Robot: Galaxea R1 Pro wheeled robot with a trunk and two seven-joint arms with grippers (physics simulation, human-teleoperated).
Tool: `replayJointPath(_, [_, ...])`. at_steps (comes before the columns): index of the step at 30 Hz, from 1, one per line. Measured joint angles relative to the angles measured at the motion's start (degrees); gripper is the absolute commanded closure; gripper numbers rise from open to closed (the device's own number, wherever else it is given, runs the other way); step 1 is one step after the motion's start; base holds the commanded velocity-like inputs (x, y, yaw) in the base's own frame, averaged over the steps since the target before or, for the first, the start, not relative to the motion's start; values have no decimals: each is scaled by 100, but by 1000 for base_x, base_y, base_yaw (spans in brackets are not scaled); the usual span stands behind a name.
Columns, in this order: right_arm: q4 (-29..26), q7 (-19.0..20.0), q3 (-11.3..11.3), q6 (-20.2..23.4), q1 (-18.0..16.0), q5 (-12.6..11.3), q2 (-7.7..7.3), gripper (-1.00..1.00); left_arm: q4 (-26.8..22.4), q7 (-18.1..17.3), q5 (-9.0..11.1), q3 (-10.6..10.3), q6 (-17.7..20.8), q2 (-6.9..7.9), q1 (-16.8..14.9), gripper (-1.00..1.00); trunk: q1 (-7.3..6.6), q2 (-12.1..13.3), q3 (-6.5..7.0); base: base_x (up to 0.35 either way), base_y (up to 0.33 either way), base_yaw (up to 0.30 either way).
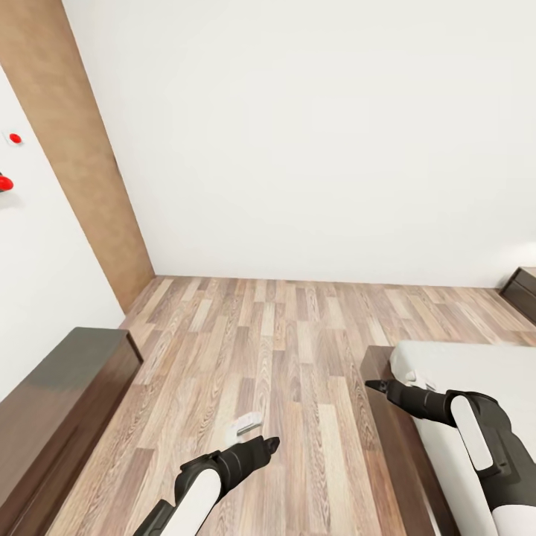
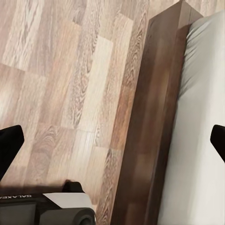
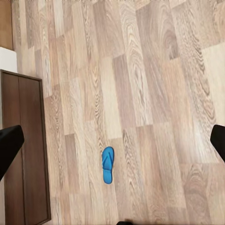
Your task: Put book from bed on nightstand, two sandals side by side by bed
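One bright blue sandal point(image 3: 108, 165) lies flat on the wood-plank floor in the right wrist view, a short way from the long dark bench point(image 3: 23, 150). The bed point(image 1: 476, 365) is at the right, a pale mattress on a dark frame point(image 1: 387, 424); the frame point(image 2: 150, 122) and mattress point(image 2: 197, 140) also run through the left wrist view. My right gripper point(image 1: 372, 385) hovers open by the bed's far left corner. My left gripper point(image 1: 272, 444) hangs open above the floor beside the bed. A dark nightstand point(image 1: 521, 290) peeks in at the far right. The book is out of view.
The low dark bench point(image 1: 59, 402) runs along the left wall, with a brown wooden panel point(image 1: 82, 149) behind it. The small pale piece just beyond my left gripper is part of my own wrist. Open plank floor point(image 1: 283, 327) stretches to the white back wall.
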Motion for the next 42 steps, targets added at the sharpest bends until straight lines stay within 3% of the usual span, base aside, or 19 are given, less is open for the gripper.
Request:
replayJointPath(5, [-15,7,41,27,2,-3,-2,-100,7,-1,3,32,1,4,-5,-100,0,0,0,23,0,-1])
replayJointPath(9, [-83,3,263,133,3,-10,0,-100,222,-23,23,408,34,2,-123,-100,1,1,0,10,0,0])
replayJointPath(10, [-83,3,265,134,3,-6,0,-100,225,-24,29,412,33,2,-125,-100,0,0,1,7,0,0])
replayJointPath(13, [-134,-4,417,236,4,-11,0,-100,679,-159,77,801,62,3,-367,-100,1,1,4,5,0,0])
replayJointPath(15, [-145,-6,450,243,4,-11,-8,-100,878,-242,93,908,67,8,-473,-100,1,1,8,3,0,0])
replayJointPath(18, [-172,-14,513,243,4,-2,-39,-100,1829,-707,121,1185,78,45,-1002,-100,1,1,16,2,0,-28])
replayJointPath(19, [-172,-14,514,243,4,-3,-40,-100,1838,-712,125,1187,77,45,-1006,-100,0,0,19,1,0,-39])
replayJointPath(25, [-195,-14,530,243,2,-8,-72,-100,3181,-1123,94,1319,46,89,-1722,-100,1,1,36,1,0,-27])
replayJointPath(29, [-228,-11,537,243,0,-9,-80,-100,3658,-1204,83,1342,26,121,-1967,-100,0,0,42,0,0,-13])
replayJointPath(30, [-261,-10,540,243,-1,-10,-83,-100,3845,-1233,76,1351,16,146,-2057,-100,1,0,43,0,0,-3])
replayJointPath(31, [-554,-9,545,243,5,-29,-89,-100,4400,-1353,74,1402,-42,315,-2308,-100,1,0,43,0,0,-3])
replayJointPath(35, [-715,-6,542,243,-1,-17,-100,-100,4632,-1496,111,1431,-70,467,-2400,-100,1,0,28,0,0,-2])
replayJointPath(42, [-673,0,561,243,-41,-14,-108,-100,5029,-1732,119,1446,-79,582,-2521,-100,1,1,-21,0,0,0])
